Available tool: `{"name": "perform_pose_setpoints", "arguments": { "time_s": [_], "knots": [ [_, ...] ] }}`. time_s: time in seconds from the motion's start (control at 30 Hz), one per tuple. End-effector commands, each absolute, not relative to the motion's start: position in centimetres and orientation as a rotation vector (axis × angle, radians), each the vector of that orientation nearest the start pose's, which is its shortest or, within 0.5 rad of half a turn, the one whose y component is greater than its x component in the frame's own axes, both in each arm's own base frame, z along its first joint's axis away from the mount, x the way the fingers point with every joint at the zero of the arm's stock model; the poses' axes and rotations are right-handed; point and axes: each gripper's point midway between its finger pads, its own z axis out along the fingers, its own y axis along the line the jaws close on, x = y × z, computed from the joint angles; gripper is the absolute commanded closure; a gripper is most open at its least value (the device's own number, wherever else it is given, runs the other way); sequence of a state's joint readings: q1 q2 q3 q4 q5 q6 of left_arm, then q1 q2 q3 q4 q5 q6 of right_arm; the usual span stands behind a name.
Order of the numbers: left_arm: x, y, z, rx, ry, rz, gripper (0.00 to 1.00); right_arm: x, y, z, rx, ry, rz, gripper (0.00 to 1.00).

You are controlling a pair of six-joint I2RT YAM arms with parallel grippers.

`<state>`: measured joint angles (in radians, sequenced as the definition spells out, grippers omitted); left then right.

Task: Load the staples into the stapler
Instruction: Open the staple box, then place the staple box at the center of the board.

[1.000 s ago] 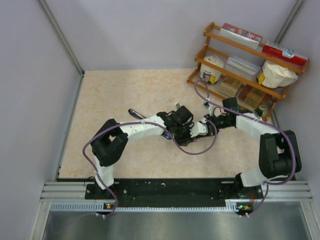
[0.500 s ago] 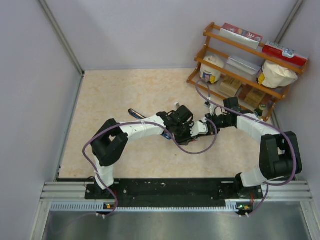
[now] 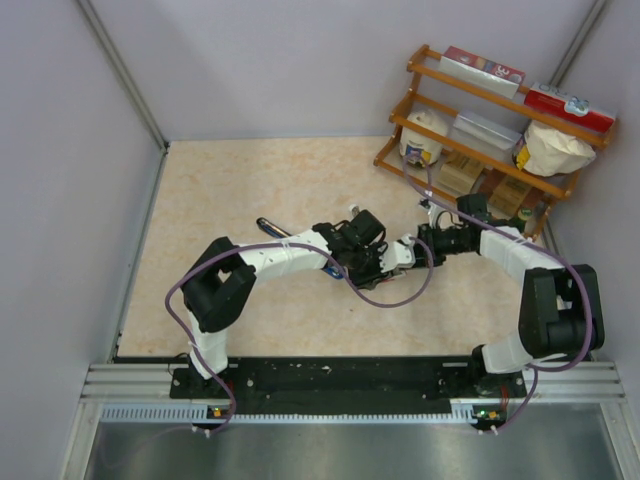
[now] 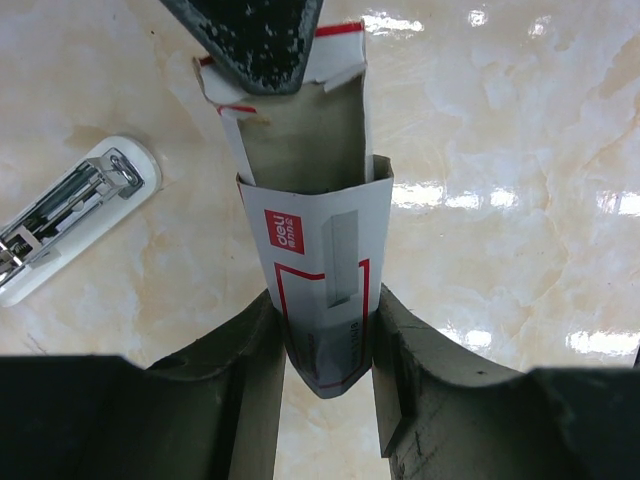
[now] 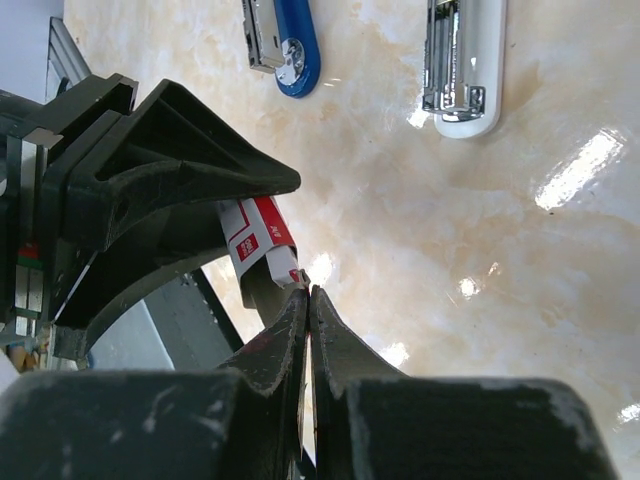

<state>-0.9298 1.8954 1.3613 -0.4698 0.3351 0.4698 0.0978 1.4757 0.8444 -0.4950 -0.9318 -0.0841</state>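
My left gripper (image 4: pixel 325 335) is shut on the red-and-white staple box (image 4: pixel 318 250) and holds its sleeve by the sides above the table. The grey inner tray (image 4: pixel 300 140) sticks partway out of the far end. My right gripper (image 5: pixel 308 292) is shut on the tray's end flap (image 5: pixel 285 262). No staple strip shows in the tray. In the top view the two grippers meet at the box (image 3: pixel 403 247) in mid-table. The blue stapler (image 5: pixel 285 42) lies on the table beyond; in the top view (image 3: pixel 270 227) my left arm partly hides it.
A white stapler (image 5: pixel 463 60) lies open near the blue one and shows in the left wrist view (image 4: pixel 70 215). A wooden shelf (image 3: pixel 490 130) with boxes and jars stands at the back right. Grey walls close the table's left and rear.
My right gripper has moved right, away from the left gripper, drawing the tray further out of the sleeve. The left arm has barely moved.
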Motion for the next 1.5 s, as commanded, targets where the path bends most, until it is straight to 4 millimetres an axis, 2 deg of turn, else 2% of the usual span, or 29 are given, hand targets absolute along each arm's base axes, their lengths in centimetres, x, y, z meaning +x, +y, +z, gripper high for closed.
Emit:
{"name": "perform_pose_setpoints", "arguments": {
  "time_s": [0.0, 0.33, 0.83, 1.47],
  "knots": [
    [23.0, -37.4, 7.1, 1.778, 1.918, -0.611, 0.6, 27.1, 15.6, 10.7, -0.494, 2.357, 1.181, 1.0],
    [23.0, -37.4, 7.0, 1.774, 1.919, -0.611, 0.6, 26.8, 15.0, 9.9, -0.465, 2.399, 1.205, 1.0],
    [22.8, -37.3, 5.7, 1.779, 1.949, -0.616, 0.6, 25.8, 15.0, 8.7, -0.462, 2.47, 1.252, 1.0],
    [22.3, -37.0, 2.4, 1.791, 2.031, -0.606, 0.58, 25.6, 13.9, 6.3, -0.42, 2.553, 1.208, 1.0]
  ]
}}
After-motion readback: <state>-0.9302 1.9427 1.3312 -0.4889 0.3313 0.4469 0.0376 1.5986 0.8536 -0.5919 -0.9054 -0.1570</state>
